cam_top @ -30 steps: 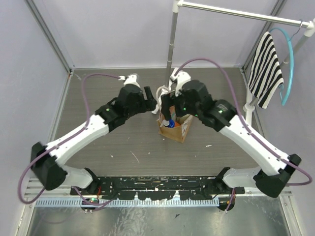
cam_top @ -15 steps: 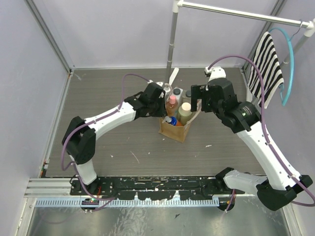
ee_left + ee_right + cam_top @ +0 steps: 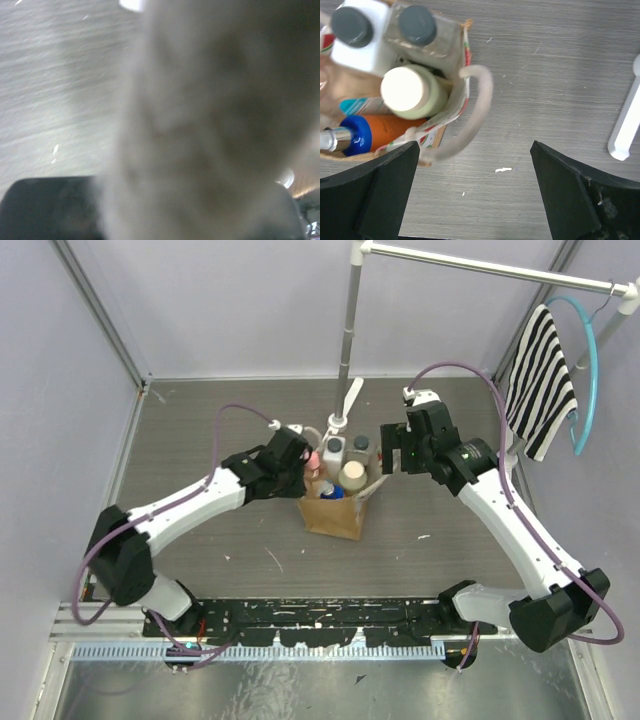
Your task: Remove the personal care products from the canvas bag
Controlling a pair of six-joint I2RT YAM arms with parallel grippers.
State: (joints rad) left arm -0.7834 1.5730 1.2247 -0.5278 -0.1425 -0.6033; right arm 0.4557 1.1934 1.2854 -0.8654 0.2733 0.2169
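Note:
The tan canvas bag stands mid-table with several personal care products upright in it. The right wrist view shows a white squarish bottle, a clear grey-capped one, a cream one and an orange blue-capped one. A pink cap shows at the bag's left rim. My left gripper is shut at that left rim, on the bag's edge or handle. A blurred beige mass fills its wrist view. My right gripper hangs open just right of the bag, with its jaws beside the cream handle loop.
A metal rack pole rises behind the bag, with a white strip lying at its foot. A striped cloth hangs on a blue hanger at the far right. Grey walls close the table on three sides.
My left gripper has shut at the bag's left rim, and the bag has slid left and nearer with it. The right gripper has drifted left after it, still open.

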